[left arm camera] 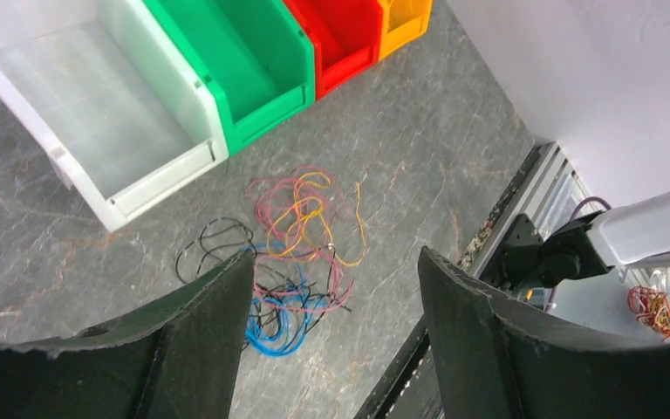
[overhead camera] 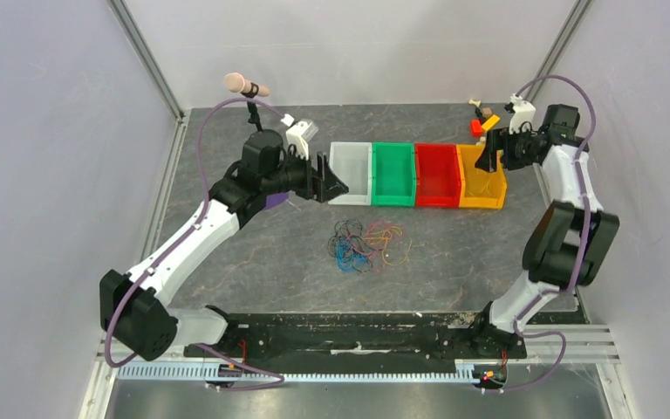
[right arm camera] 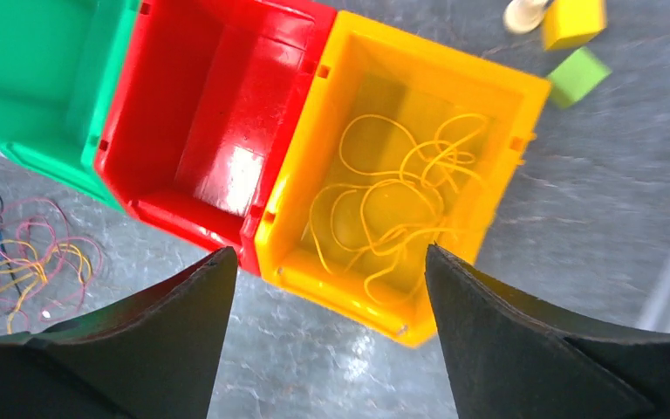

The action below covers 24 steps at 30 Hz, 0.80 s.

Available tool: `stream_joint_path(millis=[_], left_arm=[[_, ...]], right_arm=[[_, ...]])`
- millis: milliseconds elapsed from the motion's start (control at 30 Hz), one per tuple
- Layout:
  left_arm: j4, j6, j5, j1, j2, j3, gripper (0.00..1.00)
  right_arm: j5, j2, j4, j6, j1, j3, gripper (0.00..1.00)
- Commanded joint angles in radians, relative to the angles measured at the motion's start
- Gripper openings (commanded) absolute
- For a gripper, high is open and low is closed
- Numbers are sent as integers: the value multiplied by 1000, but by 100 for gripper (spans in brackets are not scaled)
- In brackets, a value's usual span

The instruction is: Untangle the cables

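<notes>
While a yellow cable (right arm camera: 393, 209) lies in the yellow bin (right arm camera: 445, 48), right gripper (right arm camera: 327, 262) hangs above, jaws apart | left gripper (left arm camera: 336, 262), jaws apart, overlooks the cable tangle (overhead camera: 368, 244) on the table (overhead camera: 262, 253) | advice: pinch one outer strand, lift slowly

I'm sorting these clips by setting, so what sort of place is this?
Probably a robotics lab test cell: plain white panels enclose a grey stone-patterned tabletop, a row of colour-coded plastic bins stands on it, and a clump of thin coloured cables lies near them, seemingly as practice material.
</notes>
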Motion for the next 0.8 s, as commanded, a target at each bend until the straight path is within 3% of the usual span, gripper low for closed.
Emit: stream_joint_path(millis=[0,133,300,533,767], left_arm=[[-32,56,-24,12,-50,-65,76],[-15,16,31,13,-36,-131,74],[26,-61,74,12,52,-181,72],[84,-137,90,8,199,-185,66],[97,-152,87,4,260,-178,66]], right_arm=[[108,-200,-118,-126,36,-12,82],[196,-323,-172,-199,140,-91,81],[31,-412,-266,-171,321,-269,75],[-22,-479,-64,-124,607,-567,49],[37,-410,79,-98,803,-634,46]])
